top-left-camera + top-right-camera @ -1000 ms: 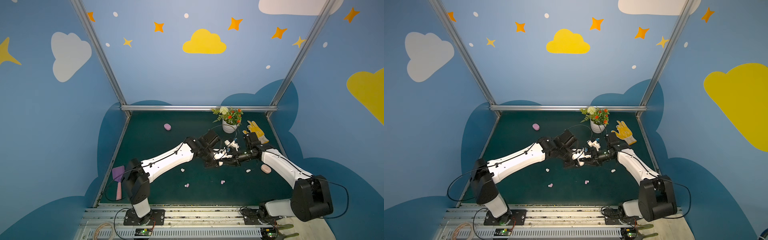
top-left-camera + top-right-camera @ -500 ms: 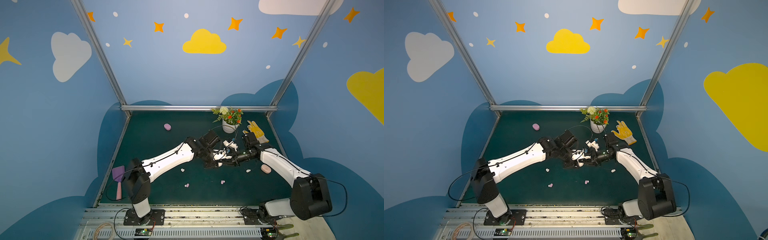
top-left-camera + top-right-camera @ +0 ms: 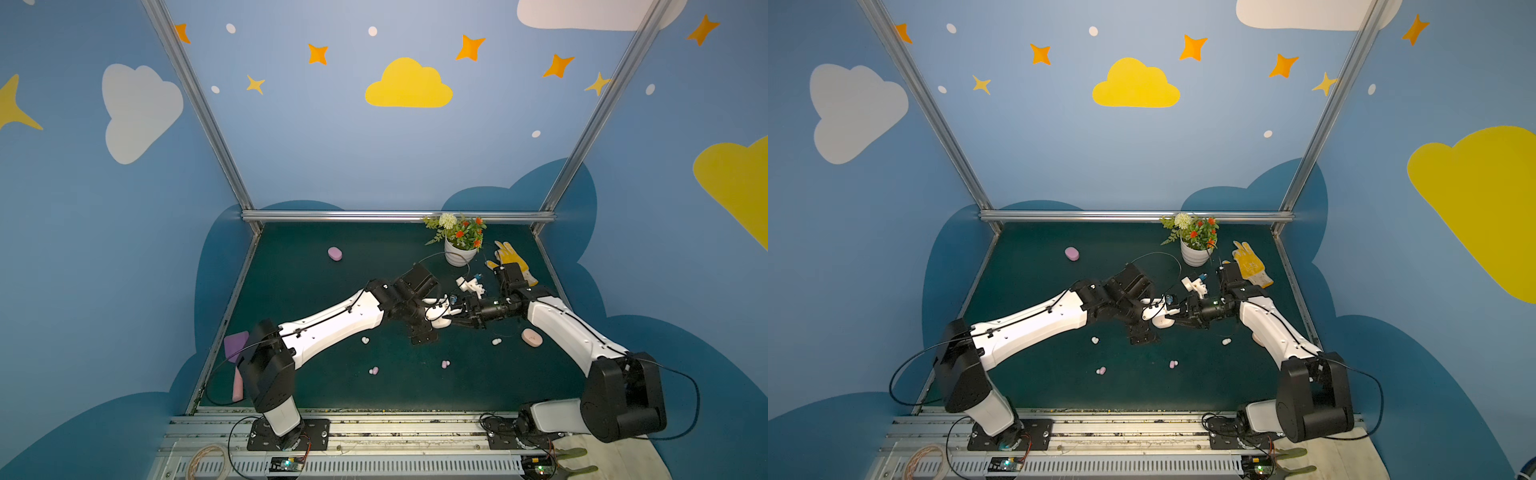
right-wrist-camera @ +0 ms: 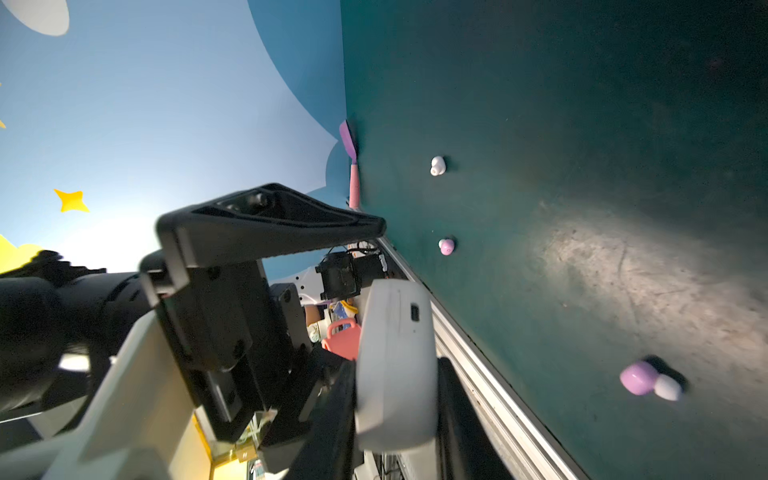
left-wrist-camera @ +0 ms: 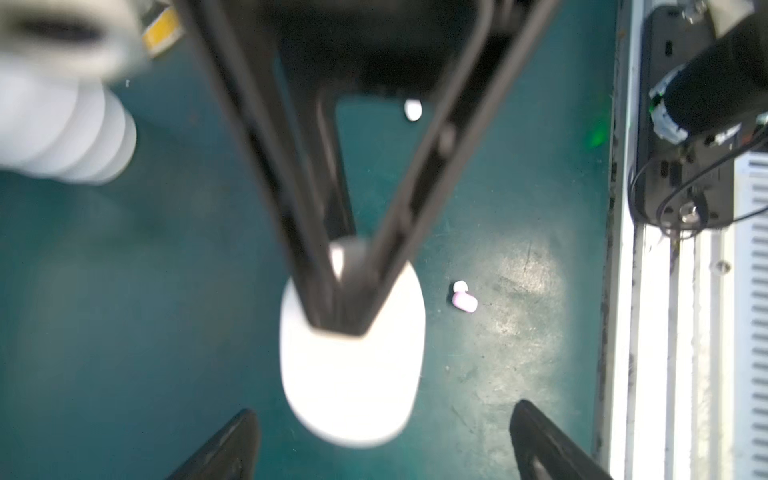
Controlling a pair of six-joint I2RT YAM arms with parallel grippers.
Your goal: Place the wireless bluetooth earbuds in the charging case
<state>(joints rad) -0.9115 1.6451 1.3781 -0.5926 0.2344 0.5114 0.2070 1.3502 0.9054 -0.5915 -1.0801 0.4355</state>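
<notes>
Right gripper [image 4: 397, 374] has the white pebble-shaped plastic charging case [image 5: 353, 374] pinched between its fingers, lifted above the dark green table mat [image 3: 316, 291] around the middle. The lid seam looks shut to us. Our left gripper [image 5: 382, 415] is just beside it, jaws spread wide, holding nothing. We see the tiny glossy bean-shaped earbuds [image 3: 365, 340] lying loose on the mat, white and lilac ones scattered between the grippers and the front rail [image 3: 374, 419]. A peach-pink pebble case [image 3: 532, 337] sits on the mat off to the right.
</notes>
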